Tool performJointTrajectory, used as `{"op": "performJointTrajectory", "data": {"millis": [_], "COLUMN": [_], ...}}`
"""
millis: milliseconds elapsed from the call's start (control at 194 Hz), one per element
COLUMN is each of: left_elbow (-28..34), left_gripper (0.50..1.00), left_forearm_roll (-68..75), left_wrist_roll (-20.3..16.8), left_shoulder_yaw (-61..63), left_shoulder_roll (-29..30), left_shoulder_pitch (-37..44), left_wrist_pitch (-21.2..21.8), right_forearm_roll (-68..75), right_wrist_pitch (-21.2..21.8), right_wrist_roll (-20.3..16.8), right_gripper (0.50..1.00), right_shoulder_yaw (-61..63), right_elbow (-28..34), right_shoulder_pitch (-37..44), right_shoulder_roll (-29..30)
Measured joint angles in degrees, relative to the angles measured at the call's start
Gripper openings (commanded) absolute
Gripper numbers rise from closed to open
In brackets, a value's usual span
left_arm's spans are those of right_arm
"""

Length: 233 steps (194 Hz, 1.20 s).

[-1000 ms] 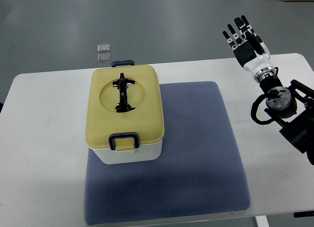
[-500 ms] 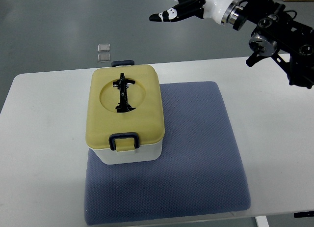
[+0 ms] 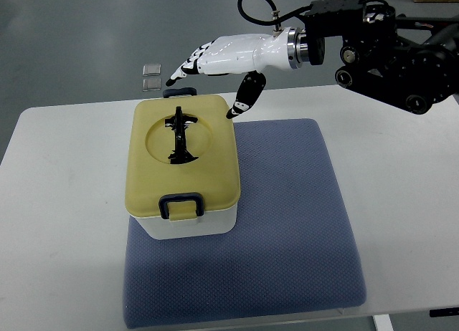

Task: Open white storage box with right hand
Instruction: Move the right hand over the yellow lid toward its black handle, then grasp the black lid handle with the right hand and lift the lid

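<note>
A white storage box [image 3: 188, 229] with a pale yellow lid [image 3: 215, 155] stands on a blue-grey mat [image 3: 287, 223]. The lid is shut; a folded black handle [image 3: 179, 136] lies in its round recess, with dark latches at the near side [image 3: 181, 205] and the far side [image 3: 178, 92]. My right hand [image 3: 208, 77] reaches in from the upper right and hovers over the lid's far edge. Its fingers [image 3: 188, 62] point left and the thumb [image 3: 244, 98] points down near the lid's far right corner. It holds nothing.
The mat lies on a white table [image 3: 64, 202]. Two small clear squares [image 3: 151, 76] lie on the grey floor beyond the table's far edge. The right arm's black joints [image 3: 387, 51] hang over the table's far right.
The right arm has swung from the table's right side up and across to the left. The hand has come down over the box's far edge. The box has not moved.
</note>
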Motion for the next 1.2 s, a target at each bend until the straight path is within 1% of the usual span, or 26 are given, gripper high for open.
{"op": "performJointTrajectory", "data": {"millis": [119, 407, 510, 784, 861, 892, 897, 938, 943, 948, 954, 959, 964, 969, 974, 990, 995, 1021, 1026, 1036, 1041, 1046, 1067, 1134, 1155, 1201], "left_elbow": [0.03, -0.13, -0.13, -0.13, -0.13, -0.13, -0.12, -0.1, -0.09, -0.09, -0.08, -0.08, -0.08, -0.08, -0.07, -0.07, -0.07, -0.06, -0.06, -0.06, -0.06, -0.05, -0.05, -0.04, -0.04, -0.02], "left_gripper": [1.0, 1.0, 1.0, 1.0, 1.0, 1.0, 1.0, 1.0, 1.0, 1.0, 1.0, 1.0, 1.0, 1.0, 1.0, 1.0, 1.0, 1.0, 1.0, 1.0, 1.0, 1.0, 1.0, 1.0, 1.0, 1.0], "left_forearm_roll": [0.0, 0.0, 0.0, 0.0, 0.0, 0.0, 0.0, 0.0, 0.0, 0.0, 0.0, 0.0, 0.0, 0.0, 0.0, 0.0, 0.0, 0.0, 0.0, -0.01, -0.01, -0.01, -0.03, -0.07, -0.08, -0.09], "left_wrist_roll": [0.0, 0.27, 0.38, 0.42, 0.42, 0.42, 0.42, 0.42, 0.42, 0.42, 0.42, 0.42, 0.42, 0.42, 0.42, 0.42, 0.42, 0.42, 0.42, 0.42, 0.42, 0.42, 0.42, 0.42, 0.42, 0.42], "left_shoulder_yaw": [-0.01, 0.07, 0.08, 0.01, -0.01, -0.01, -0.01, -0.01, -0.01, -0.01, -0.01, -0.01, -0.01, -0.01, -0.01, -0.01, -0.01, -0.01, -0.01, -0.01, -0.01, -0.01, -0.01, -0.01, -0.01, -0.01], "left_shoulder_roll": [0.0, 0.0, 0.0, 0.0, 0.0, 0.0, 0.0, 0.0, 0.0, 0.0, 0.0, 0.0, 0.0, 0.0, 0.0, 0.0, 0.0, 0.0, 0.0, 0.0, 0.0, 0.0, 0.0, 0.0, 0.0, 0.0], "left_shoulder_pitch": [0.0, 0.01, 0.0, -0.01, -0.01, -0.01, -0.01, -0.01, -0.01, -0.01, -0.01, -0.01, -0.01, -0.01, -0.01, -0.01, -0.01, -0.01, -0.01, -0.01, -0.01, -0.01, -0.01, -0.01, 0.0, 0.0], "left_wrist_pitch": [0.0, 0.0, 0.0, 0.0, 0.0, 0.0, 0.0, 0.0, 0.0, 0.0, 0.0, 0.0, 0.0, 0.0, 0.0, 0.0, 0.0, 0.0, 0.0, 0.0, 0.0, 0.0, 0.0, 0.0, 0.0, 0.0], "right_forearm_roll": [-0.31, -0.35, -0.12, 0.44, 0.52, 0.53, 0.53, 0.55, 0.55, 0.55, 0.56, 0.56, 0.56, 0.56, 0.56, 0.56, 0.56, 0.56, 0.56, 0.56, 0.56, 0.56, 0.56, 0.56, 0.56, 0.56], "right_wrist_pitch": [-3.87, -11.41, -12.98, -15.2, -15.5, -15.56, -15.57, -15.61, -15.61, -15.61, -15.62, -15.62, -15.62, -15.62, -15.62, -15.63, -15.63, -15.67, -15.68, -15.69, -15.7, -15.71, -15.75, -15.85, -15.88, -16.01], "right_wrist_roll": [-0.1, -0.56, -0.58, -0.52, -0.51, -0.51, -0.51, -0.51, -0.51, -0.51, -0.51, -0.51, -0.51, -0.51, -0.51, -0.51, -0.51, -0.51, -0.51, -0.51, -0.51, -0.51, -0.51, -0.61, -0.66, -0.75], "right_gripper": [0.917, 0.905, 0.905, 0.897, 0.862, 0.844, 0.834, 0.815, 0.803, 0.803, 0.787, 0.787, 0.772, 0.772, 0.754, 0.738, 0.721, 0.697, 0.682, 0.682, 0.67, 0.67, 0.633, 0.572, 0.543, 0.519], "right_shoulder_yaw": [-0.53, 0.08, 0.47, 0.55, 0.55, 0.55, 0.55, 0.55, 0.55, 0.55, 0.55, 0.55, 0.55, 0.55, 0.55, 0.55, 0.55, 0.55, 0.55, 0.55, 0.55, 0.55, 0.55, 0.55, 0.55, 0.55], "right_elbow": [-0.55, -2.64, -3.56, -4.62, -4.77, -4.83, -4.84, -5.0, -5.02, -5.05, -5.07, -5.1, -5.13, -5.15, -5.18, -5.27, -5.31, -5.47, -5.5, -5.55, -5.58, -5.6, -5.74, -6.03, -6.09, -6.16], "right_shoulder_pitch": [-1.64, -5.09, -6.2, -7.42, -7.55, -7.66, -7.67, -7.79, -7.81, -7.82, -7.83, -7.84, -7.85, -7.87, -7.87, -7.9, -7.91, -7.93, -7.94, -7.94, -7.95, -7.95, -7.96, -8.01, -8.01, -8.01], "right_shoulder_roll": [0.85, 3.63, 5.34, 8.52, 9.19, 9.38, 9.41, 9.7, 9.75, 9.79, 9.84, 9.88, 9.92, 9.97, 10.02, 10.15, 10.19, 10.4, 10.44, 10.52, 10.56, 10.6, 10.81, 11.21, 11.35, 11.59]}}
